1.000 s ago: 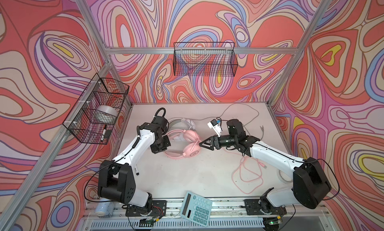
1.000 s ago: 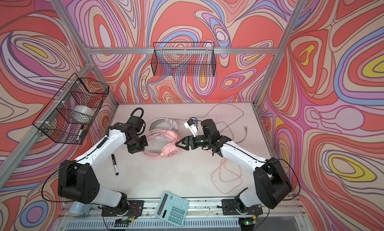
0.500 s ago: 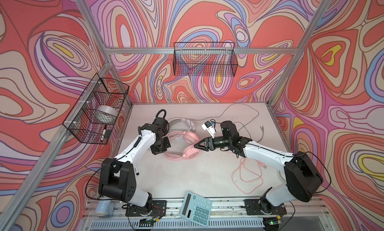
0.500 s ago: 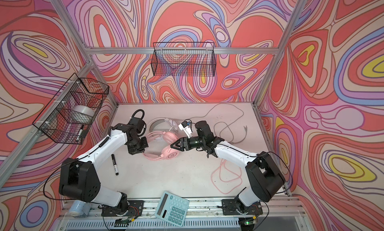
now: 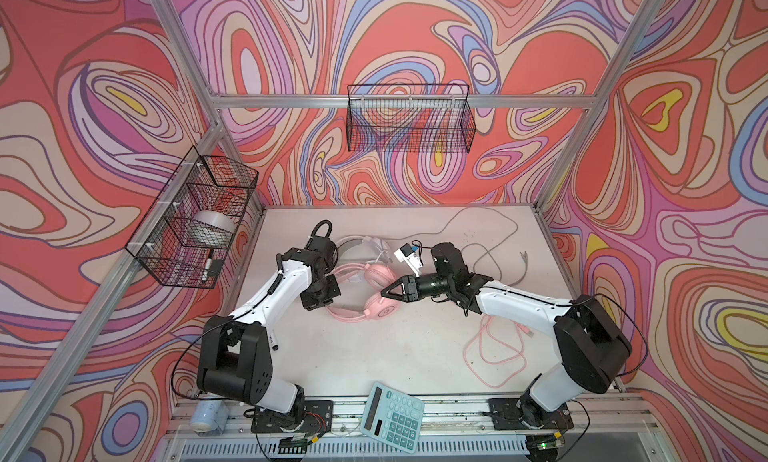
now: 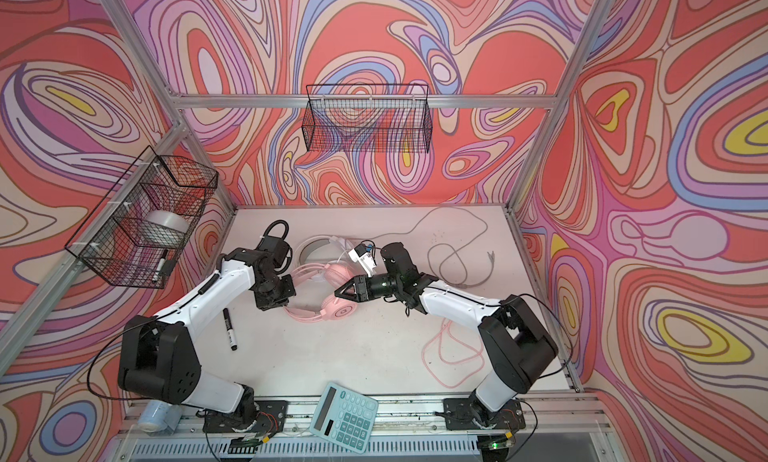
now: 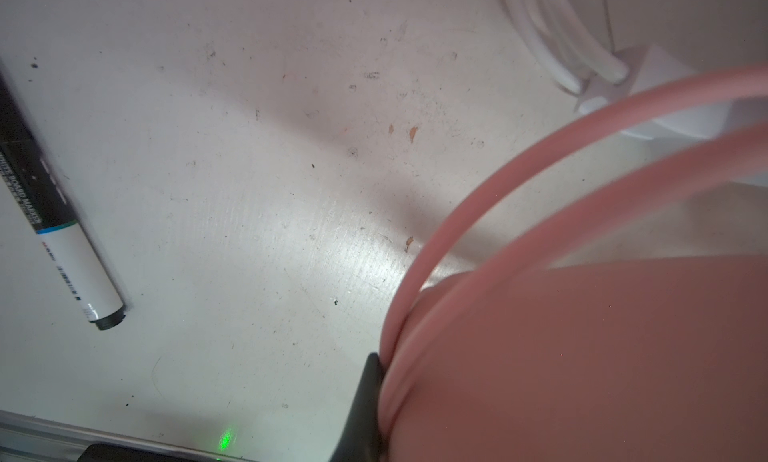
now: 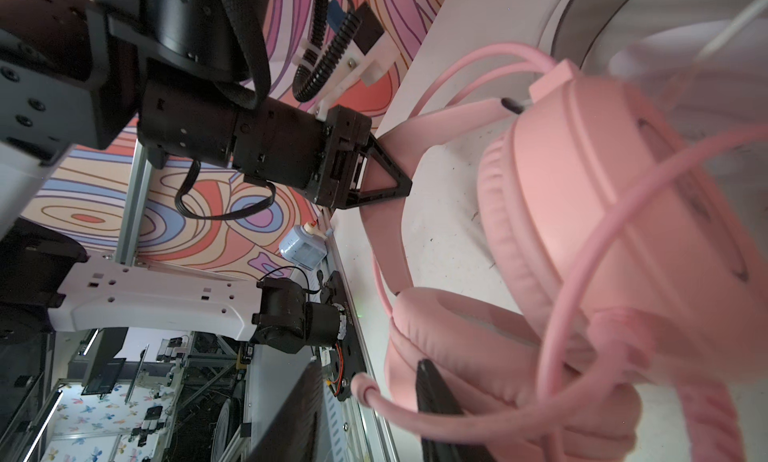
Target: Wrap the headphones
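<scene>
The pink headphones [image 5: 376, 291] lie mid-table, in both top views [image 6: 332, 289]. My left gripper [image 5: 319, 301] points down and is shut on their pink headband [image 8: 386, 214]. One black finger [image 7: 365, 397] presses against the band. My right gripper [image 5: 384, 293] reaches in from the right, at the nearer ear cup [image 8: 469, 356]. Its jaws stand apart, with the tip of a thin pink stalk between them [image 8: 368, 370]. Pink cable [image 5: 494, 347] loops on the table in front of my right arm. The white headphones [image 5: 353, 247] lie just beyond, their grey cable [image 5: 490, 247] trailing to the back right.
A black marker [image 6: 230, 329] lies by the left arm. A teal calculator [image 5: 392, 416] rests on the front rail, with a small bottle [image 5: 205, 414] at the front left. Wire baskets hang on the left wall [image 5: 191, 227] and back wall [image 5: 409, 119].
My right gripper has slid left, up to the pink ear cup, and its jaws have narrowed. The left gripper keeps its hold on the headband and has hardly moved.
</scene>
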You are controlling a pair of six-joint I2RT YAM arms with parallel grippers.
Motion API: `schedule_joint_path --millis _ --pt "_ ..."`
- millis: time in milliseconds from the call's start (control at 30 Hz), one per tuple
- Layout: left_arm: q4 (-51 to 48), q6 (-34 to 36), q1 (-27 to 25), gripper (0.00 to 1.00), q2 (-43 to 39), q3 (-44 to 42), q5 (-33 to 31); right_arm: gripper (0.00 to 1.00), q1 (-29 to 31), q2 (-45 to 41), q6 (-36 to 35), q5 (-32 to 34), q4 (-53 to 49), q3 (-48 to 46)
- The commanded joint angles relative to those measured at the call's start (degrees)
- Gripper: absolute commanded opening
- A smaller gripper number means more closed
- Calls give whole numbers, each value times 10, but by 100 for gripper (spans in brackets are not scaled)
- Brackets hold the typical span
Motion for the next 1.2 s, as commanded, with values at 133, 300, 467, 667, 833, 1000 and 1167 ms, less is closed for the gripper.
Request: schedule_joint_path --millis 133,300,467,667,833,1000,1167 --pt "4 -6 4 0 -8 -9 -4 22 4 14 42 -5 43 24" --pt "0 -2 6 0 -12 -8 -7 14 4 20 51 -6 41 30" --pt "1 2 6 0 -14 -13 -7 10 2 12 63 5 61 22" --pt "1 13 6 0 -16 -17 -3 8 -7 11 79 18 83 16" --pt "-3 15 6 0 -19 -16 -7 8 -9 18 75 12 78 24" --pt "-5 17 8 0 -15 -11 -10 17 -10 -10 -73 47 -113 85" --pt "-1 19 9 0 -10 -6 -3 34 -11 -31 -206 146 -296 138"
